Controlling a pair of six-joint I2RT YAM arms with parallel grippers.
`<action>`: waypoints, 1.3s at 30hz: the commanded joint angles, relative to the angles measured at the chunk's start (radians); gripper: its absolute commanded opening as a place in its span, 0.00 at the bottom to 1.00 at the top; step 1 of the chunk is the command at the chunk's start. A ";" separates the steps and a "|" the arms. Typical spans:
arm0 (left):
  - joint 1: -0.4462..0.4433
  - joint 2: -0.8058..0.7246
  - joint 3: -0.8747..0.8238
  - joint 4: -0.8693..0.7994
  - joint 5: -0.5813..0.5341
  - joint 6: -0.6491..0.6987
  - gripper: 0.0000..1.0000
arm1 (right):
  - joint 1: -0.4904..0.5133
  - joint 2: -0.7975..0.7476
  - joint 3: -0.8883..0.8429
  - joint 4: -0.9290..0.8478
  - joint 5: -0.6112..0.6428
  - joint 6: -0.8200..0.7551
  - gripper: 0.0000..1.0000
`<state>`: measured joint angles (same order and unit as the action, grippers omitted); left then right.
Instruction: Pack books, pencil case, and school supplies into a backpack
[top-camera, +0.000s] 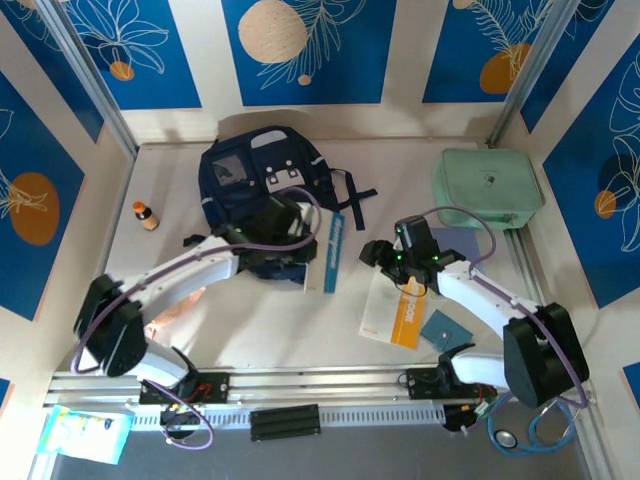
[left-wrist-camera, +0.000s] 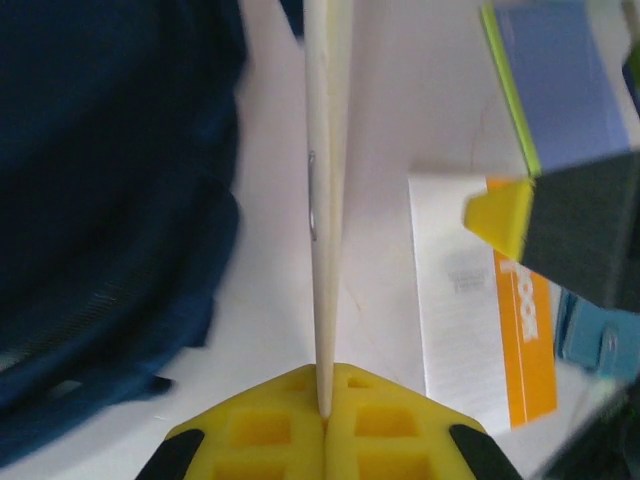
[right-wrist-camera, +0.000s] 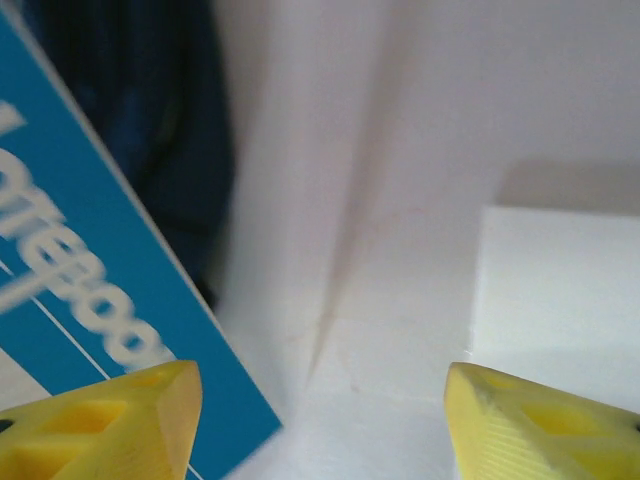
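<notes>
The left pincer (left-wrist-camera: 325, 412) is clamped together on the near edge of the white book with the blue band (left-wrist-camera: 326, 190). The book stands on edge, thin as a blade in the left wrist view, with its long axis running from near to far. The navy backpack (top-camera: 262, 172) lies flat on the tabletop (top-camera: 250, 320) just to the left and far side of that book, front pocket up. Its near end is under the left arm, so I cannot tell whether the mouth is open. The right pincer (right-wrist-camera: 320, 400) has its fingers well apart and holds nothing. It hangs just right of the blue band, by the far end of the white book with the orange band (top-camera: 392, 312). That book lies flat, with the teal square booklet (top-camera: 443, 328) just beside it on the right. The left arm is nearer the backpack and already has the book, so the coming move likely means swinging it left into the bag, edge first.
</notes>
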<state>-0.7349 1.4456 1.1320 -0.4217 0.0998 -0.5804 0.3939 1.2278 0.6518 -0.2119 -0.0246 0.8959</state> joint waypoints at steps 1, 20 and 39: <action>0.066 -0.081 -0.001 0.036 -0.090 0.006 0.00 | -0.009 -0.037 -0.020 0.151 -0.133 0.035 0.72; 0.216 -0.096 -0.183 0.780 0.022 -0.620 0.00 | 0.084 0.276 0.068 1.024 -0.298 0.644 0.85; 0.233 -0.114 -0.233 0.762 0.031 -0.662 0.00 | 0.094 0.355 0.052 1.284 -0.161 0.712 0.46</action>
<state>-0.5125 1.3449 0.9100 0.3481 0.1055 -1.2331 0.4953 1.5864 0.7242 0.9916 -0.2295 1.5990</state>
